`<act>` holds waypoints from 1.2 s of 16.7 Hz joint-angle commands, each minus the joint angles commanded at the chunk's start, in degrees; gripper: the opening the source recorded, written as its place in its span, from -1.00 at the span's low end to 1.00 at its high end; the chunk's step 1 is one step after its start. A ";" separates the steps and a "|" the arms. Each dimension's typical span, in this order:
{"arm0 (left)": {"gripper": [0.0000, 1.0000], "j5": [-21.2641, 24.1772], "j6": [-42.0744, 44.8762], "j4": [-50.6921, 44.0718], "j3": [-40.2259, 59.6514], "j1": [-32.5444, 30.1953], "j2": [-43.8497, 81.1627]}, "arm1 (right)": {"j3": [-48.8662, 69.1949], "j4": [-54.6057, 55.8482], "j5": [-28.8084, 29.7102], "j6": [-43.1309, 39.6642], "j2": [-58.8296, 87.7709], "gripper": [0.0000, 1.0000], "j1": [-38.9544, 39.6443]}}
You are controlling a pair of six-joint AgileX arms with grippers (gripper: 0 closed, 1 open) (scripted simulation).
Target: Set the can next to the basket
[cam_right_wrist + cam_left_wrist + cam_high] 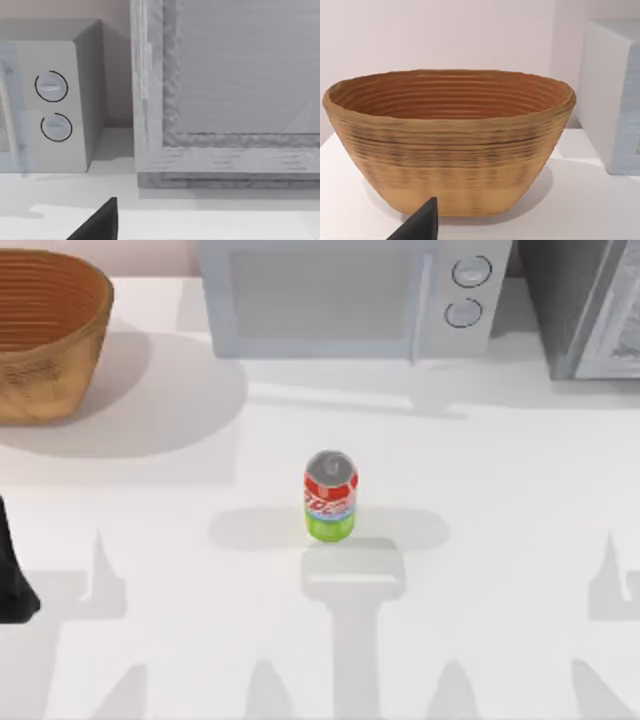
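Both grippers sit back at the near edge of the table, and whether either is spread or closed cannot be told. At the far left edge of the top view a dark part of the left arm [12, 570] pokes in; one dark fingertip of the left gripper [422, 224] shows in the left wrist view, and one of the right gripper [100, 222] in the right wrist view.

Farther in, the can [330, 496] stands upright and alone near the middle of the white table [500, 540], untouched, silver top up.

Farthest back, the wicker basket [45, 335] sits at the table's far left corner, well apart from the can. A white microwave [350, 295] stands behind the can, and a grey framed appliance [585, 305] at the far right.

The task looks not yet begun. A sound first step would be for the left arm, which is on the basket's side, to come down over the can with fingers wide, close around its middle, and keep it upright while carrying it.
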 joint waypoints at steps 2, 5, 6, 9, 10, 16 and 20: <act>1.00 0.00 0.00 0.00 0.00 0.00 0.00 | 0.00 0.00 0.00 0.00 0.00 1.00 0.00; 1.00 0.18 1.03 -2.05 3.22 -1.94 3.23 | 0.00 0.00 0.00 0.00 0.00 1.00 0.00; 1.00 0.25 1.70 -3.44 5.50 -3.20 5.53 | 0.00 0.00 0.00 0.00 0.00 1.00 0.00; 1.00 0.21 4.32 -9.31 15.42 -8.09 16.17 | 0.00 0.00 0.00 0.00 0.00 1.00 0.00; 1.00 0.13 5.30 -11.71 19.52 -9.95 20.83 | 0.00 0.00 0.00 0.00 0.00 1.00 0.00; 1.00 -0.85 10.49 -30.26 49.55 -21.44 57.11 | 0.00 0.00 0.00 0.00 0.00 1.00 0.00; 1.00 -1.49 12.41 -44.52 70.72 -28.02 81.39 | 0.00 0.00 0.00 0.00 0.00 1.00 0.00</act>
